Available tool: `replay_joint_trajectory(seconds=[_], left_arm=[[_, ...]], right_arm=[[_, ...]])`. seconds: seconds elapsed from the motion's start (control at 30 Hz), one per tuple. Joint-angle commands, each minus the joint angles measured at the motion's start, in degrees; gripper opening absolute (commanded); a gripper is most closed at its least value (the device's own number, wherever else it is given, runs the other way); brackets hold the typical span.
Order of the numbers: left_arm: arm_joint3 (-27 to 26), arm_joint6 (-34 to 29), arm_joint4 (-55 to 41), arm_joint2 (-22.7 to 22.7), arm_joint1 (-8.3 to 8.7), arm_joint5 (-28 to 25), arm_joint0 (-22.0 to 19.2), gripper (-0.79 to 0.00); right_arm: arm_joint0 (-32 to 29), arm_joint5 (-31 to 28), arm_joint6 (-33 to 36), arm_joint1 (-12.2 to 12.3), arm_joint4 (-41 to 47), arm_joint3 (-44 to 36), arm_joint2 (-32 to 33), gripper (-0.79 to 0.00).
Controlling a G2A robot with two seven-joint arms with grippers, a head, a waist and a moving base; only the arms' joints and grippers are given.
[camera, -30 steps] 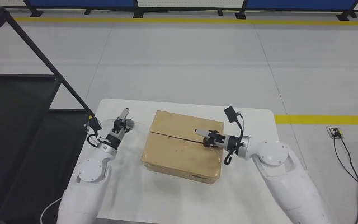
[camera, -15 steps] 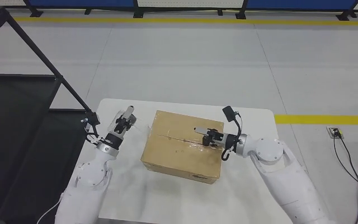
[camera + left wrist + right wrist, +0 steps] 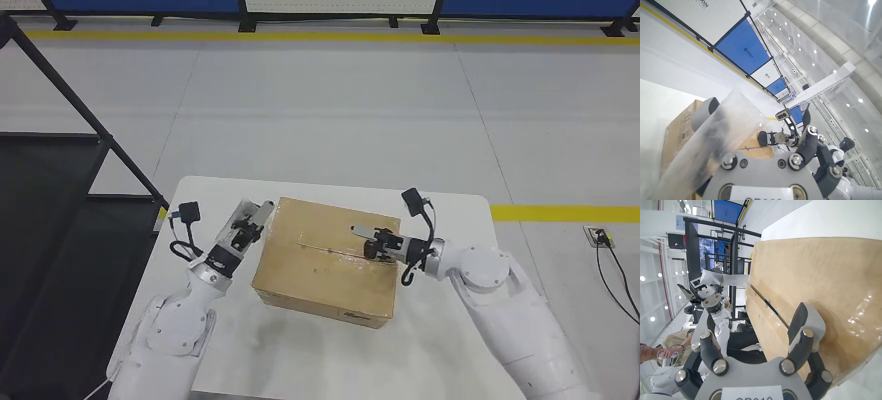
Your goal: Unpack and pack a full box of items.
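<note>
A closed cardboard box (image 3: 325, 265) sits in the middle of the white table (image 3: 440, 330), its top seam (image 3: 320, 243) still covered with clear tape. My left gripper (image 3: 256, 215) is at the box's left top edge. Its fingers stand apart, and a clear crumpled strip (image 3: 725, 123) clings over one finger (image 3: 704, 113). In the right wrist view the strip (image 3: 732, 279) runs from the left gripper (image 3: 715, 287) to the box edge. My right gripper (image 3: 362, 238) is open over the box top, one finger (image 3: 806, 321) beside the seam (image 3: 768, 306).
A black frame with dark panels (image 3: 50, 250) stands close to the table's left side. Bare table surface lies in front of the box and to its right (image 3: 450, 230).
My left arm has swung right, from over the bare table to the box's left top edge, carrying the clear strip. The right gripper has stayed almost still over the seam.
</note>
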Motion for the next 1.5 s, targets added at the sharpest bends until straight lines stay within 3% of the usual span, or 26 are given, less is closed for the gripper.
replay_joint_trajectory(seconds=[0.0,0.23,0.5,0.73,1.47], left_arm=[[-0.82,-0.47,0.89,0.58,-0.02,0.49,0.28,0.000],[-1.96,-1.65,3.29,2.86,-0.25,2.89,-0.05,0.000],[-1.57,-3.72,4.51,4.57,-0.48,5.70,-1.67,0.000],[-0.83,-6.13,6.28,6.59,-0.71,7.66,-3.34,0.000],[2.69,-6.69,6.95,14.69,-2.54,8.62,-7.71,0.000]], right_arm=[[-0.27,-0.50,-0.08,0.07,0.16,-0.06,0.26,0.000],[-2.68,-4.52,-2.45,0.53,1.82,-1.54,2.88,0.000],[-9.85,-10.07,-6.65,1.82,2.36,-7.97,8.97,0.000],[-13.31,-9.71,-6.81,2.56,2.78,-10.36,11.97,0.000],[-15.71,-10.61,-7.24,3.24,3.82,-10.34,13.70,0.000]])
